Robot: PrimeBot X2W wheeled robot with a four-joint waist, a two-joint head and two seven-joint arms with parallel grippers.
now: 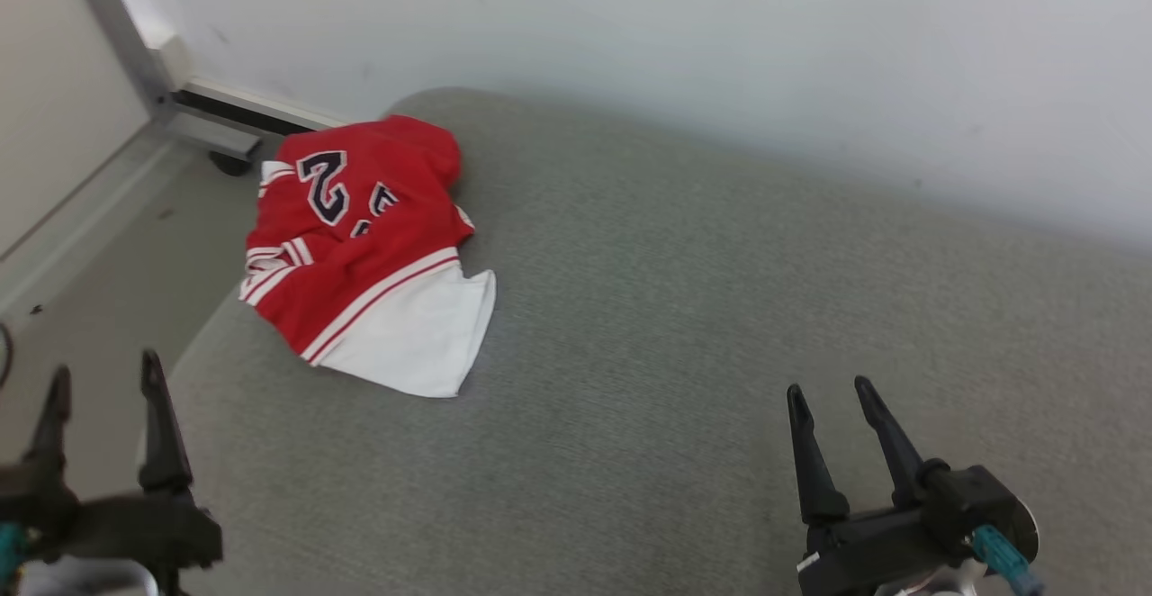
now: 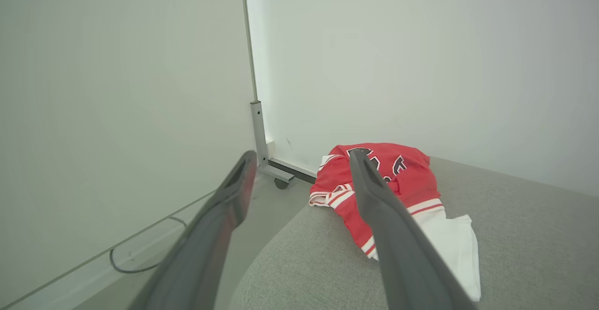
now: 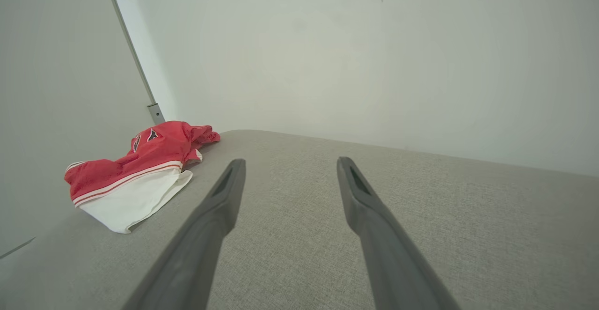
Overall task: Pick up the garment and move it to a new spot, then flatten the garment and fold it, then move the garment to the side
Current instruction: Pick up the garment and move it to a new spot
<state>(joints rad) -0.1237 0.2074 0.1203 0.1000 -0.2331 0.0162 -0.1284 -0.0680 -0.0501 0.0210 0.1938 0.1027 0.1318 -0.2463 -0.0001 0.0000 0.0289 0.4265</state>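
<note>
I had the garment (image 1: 360, 254) lying crumpled at the far left corner of the grey cushion (image 1: 675, 326), close to the wall, with its left side right at the cushion's rounded edge. It was a red jersey with dark numerals and white stripes. Its long axis ran from the bunched red part at the back down to a white panel that pointed toward me and slightly to the right.

Both claws were released and held nothing. The left gripper (image 1: 105, 366) had its fingers spread wide, low at my left and about level with the cushion's left edge. The right gripper (image 1: 829, 387) was equally open over bare cushion at my right.

What mattered for the reach was direction. From the left gripper the jersey lay straight ahead and a little to the right, and in the left wrist view its right finger (image 2: 374, 197) already lined up across the red cloth. From the right gripper it lay ahead but well off to the left, with a broad stretch of cushion between. I judged the left arm the nearer one, and the white near corner the easiest part to reach first, with the right arm having to cross leftward to take a second hold
</note>
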